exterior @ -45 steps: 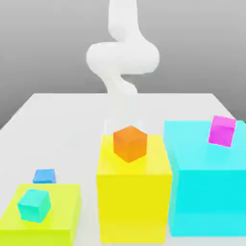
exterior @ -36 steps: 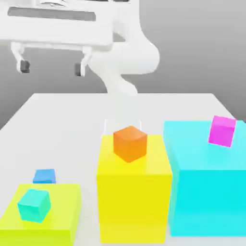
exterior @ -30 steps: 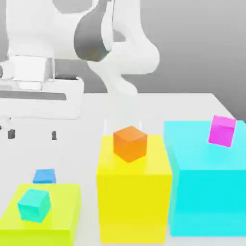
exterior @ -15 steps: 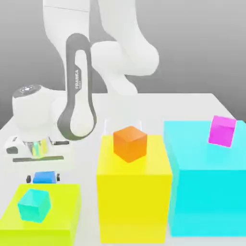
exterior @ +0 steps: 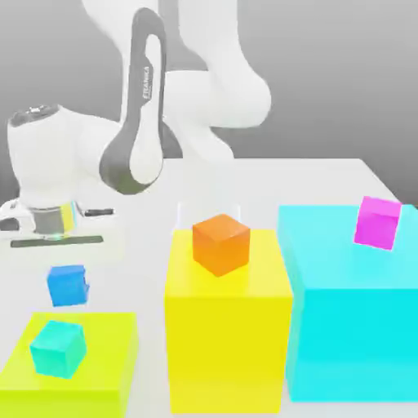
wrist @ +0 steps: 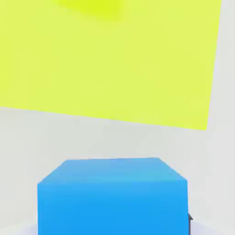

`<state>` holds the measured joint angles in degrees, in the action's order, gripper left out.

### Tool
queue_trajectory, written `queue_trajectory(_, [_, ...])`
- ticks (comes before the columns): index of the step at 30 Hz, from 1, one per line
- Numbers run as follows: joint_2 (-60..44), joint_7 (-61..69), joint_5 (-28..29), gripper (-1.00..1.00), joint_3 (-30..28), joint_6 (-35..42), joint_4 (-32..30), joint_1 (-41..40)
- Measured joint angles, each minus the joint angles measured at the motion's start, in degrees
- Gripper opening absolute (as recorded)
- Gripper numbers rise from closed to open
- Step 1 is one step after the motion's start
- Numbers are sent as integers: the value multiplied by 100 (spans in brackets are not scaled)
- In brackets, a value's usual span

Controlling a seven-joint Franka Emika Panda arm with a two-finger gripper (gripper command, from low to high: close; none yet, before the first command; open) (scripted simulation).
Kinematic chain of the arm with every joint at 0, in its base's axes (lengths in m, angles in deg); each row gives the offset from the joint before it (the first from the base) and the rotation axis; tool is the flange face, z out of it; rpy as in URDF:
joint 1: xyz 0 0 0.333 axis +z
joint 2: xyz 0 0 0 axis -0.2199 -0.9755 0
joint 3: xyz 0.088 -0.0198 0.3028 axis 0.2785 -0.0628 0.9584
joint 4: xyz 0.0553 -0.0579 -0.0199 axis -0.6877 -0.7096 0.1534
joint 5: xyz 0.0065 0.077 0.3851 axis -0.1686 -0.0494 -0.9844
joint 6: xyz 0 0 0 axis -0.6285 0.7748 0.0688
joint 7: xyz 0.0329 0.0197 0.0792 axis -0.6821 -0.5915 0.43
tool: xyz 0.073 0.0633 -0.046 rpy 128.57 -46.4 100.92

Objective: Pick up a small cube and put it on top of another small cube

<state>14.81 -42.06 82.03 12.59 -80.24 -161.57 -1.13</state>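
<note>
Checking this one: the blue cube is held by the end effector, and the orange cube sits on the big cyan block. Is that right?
Not quite: the exterior view shows the orange cube on the tall yellow block. The blue cube is indeed held by the end effector.

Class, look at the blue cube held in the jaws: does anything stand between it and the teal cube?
Nothing visible stands between the blue cube and the teal cube. The lime block under the teal cube might catch it if carried too low.
</note>
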Motion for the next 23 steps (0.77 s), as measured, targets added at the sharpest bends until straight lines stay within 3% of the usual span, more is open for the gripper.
queue_trajectory(8, [68,-616,105,-100,375,1673,1612,567])
queue_trajectory(12, [-541,-473,-175,-100,427,1100,1621,567])
queue_trajectory(13, [-634,-446,-215,100,436,994,1603,557])
queue_trajectory(19, [-680,-438,-227,100,439,936,1593,554])
queue_trajectory(23, [-130,-630,41,100,411,1602,1738,555])
